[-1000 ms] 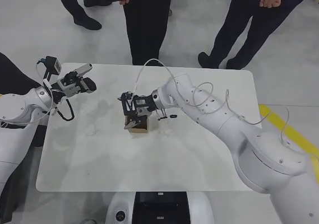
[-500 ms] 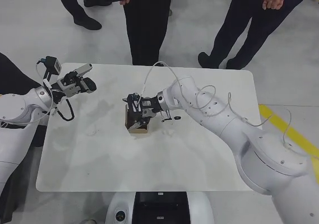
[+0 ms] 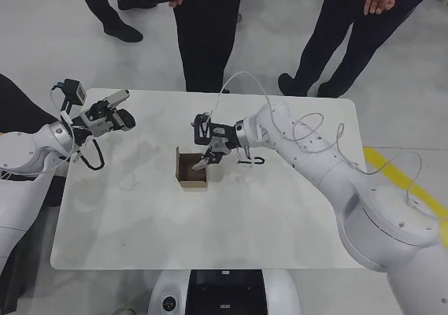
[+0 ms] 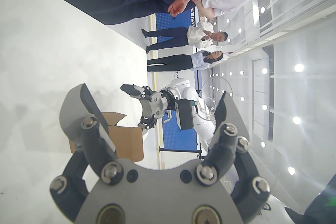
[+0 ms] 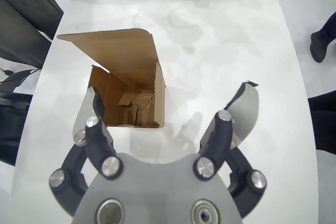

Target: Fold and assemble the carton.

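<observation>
My left gripper [image 3: 125, 108] sits at 10 o'clock of the table centre, fingers apart, empty. The small brown cardboard carton [image 3: 192, 170] stands mid white table [image 3: 129, 228], mouth up, walls squared, one tall flap raised on its 9 o'clock side. My right gripper [image 3: 201, 142] hovers at its 1 o'clock, fingers apart, holding nothing. Left to do, I judge: close the top flaps. Bottom flaps look folded in; whether they're locked, can't tell.
</observation>
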